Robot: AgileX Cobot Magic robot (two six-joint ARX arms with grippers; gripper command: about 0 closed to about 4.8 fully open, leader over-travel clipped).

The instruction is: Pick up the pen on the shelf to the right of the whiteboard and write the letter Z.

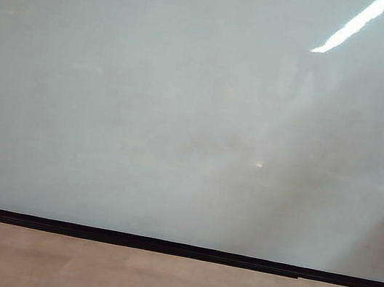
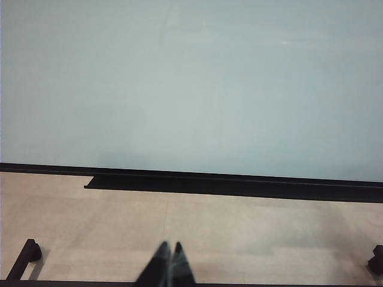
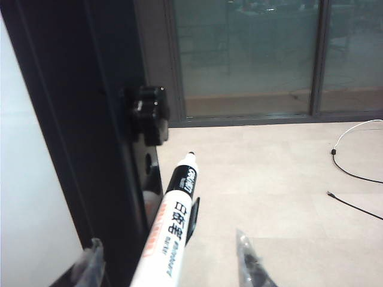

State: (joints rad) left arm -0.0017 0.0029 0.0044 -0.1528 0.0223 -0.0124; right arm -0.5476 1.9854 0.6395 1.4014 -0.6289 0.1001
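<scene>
The pen point(image 3: 170, 224) is showing only in my right wrist view: a white marker with a black section below its small dark tip, printed lettering running along the barrel. It is lying between the two fingers of the right gripper point(image 3: 170, 263), nearer to the pale translucent finger point(image 3: 90, 263) by the dark frame than to the other finger point(image 3: 251, 266). I am seeing a clear gap between the barrel and that second finger, so the jaws are standing partly apart and not pinching the marker from both sides; whether the near finger is touching it, I cannot tell. The pen is pointing away from the gripper, just beside the black upright frame point(image 3: 78, 137), with a small black clip point(image 3: 192, 216) at its side. I am not seeing the right gripper in the exterior view.

The whiteboard point(image 1: 182, 112) is filling most of the exterior view, glossy and pale, with a black strip along its bottom edge and tan floor point(image 1: 153, 284) below. No marker line is showing on it.

The left gripper point(image 2: 169, 266) is hanging low over the floor in front of the board, its dark fingers pressed together with nothing between them.
</scene>
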